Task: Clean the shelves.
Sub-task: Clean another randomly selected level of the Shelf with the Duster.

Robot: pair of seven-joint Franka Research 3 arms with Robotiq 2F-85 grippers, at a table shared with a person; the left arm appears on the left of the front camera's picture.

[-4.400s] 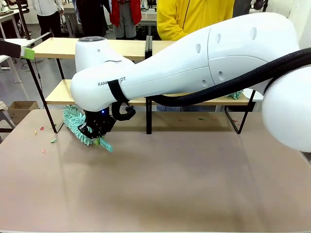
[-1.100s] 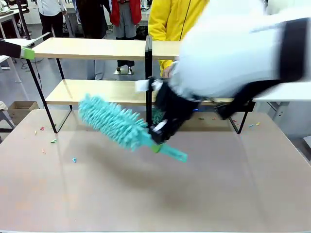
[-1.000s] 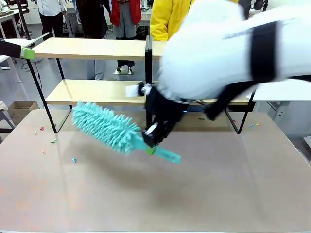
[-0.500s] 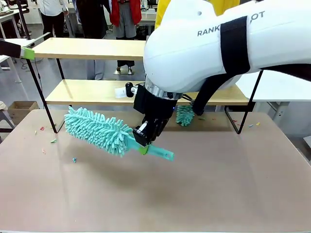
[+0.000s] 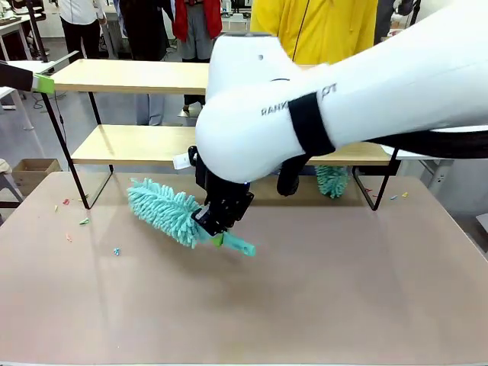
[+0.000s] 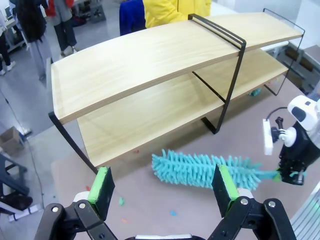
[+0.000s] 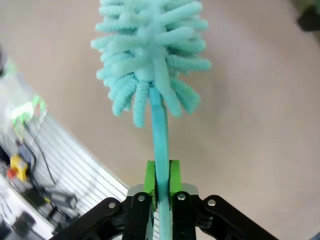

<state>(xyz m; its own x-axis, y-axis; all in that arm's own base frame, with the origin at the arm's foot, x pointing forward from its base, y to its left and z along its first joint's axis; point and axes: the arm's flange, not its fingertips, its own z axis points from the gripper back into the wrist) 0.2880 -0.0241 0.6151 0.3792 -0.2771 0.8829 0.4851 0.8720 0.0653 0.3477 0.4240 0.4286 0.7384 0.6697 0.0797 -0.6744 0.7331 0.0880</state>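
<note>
in the front view the right gripper (image 5: 217, 221) sits just left of the frame's centre, its jaws clamped on the thin teal handle of a fluffy teal duster (image 5: 164, 210) (the right wrist view shows the green pads pressed against both sides of the handle, the head straight ahead of them). the duster lies tilted, head toward the middle left, handle end poking out toward the lower right, over the brown table (image 5: 320, 305); whether the head touches the table i cannot tell. the shelves (image 5: 130, 76) stand on the far side of the table, running across the upper half of the frame, both light-wood boards partly hidden by the white arm. the duster head is in front of the lower board. a second duster (image 5: 332, 181) shows below that board, right of centre. small coloured scraps (image 5: 84, 222) dot the table at the left edge. in the left wrist view the left gripper (image 6: 164, 187) hangs at the bottom with its jaws spread wide and nothing between them, looking down on the shelves
</note>
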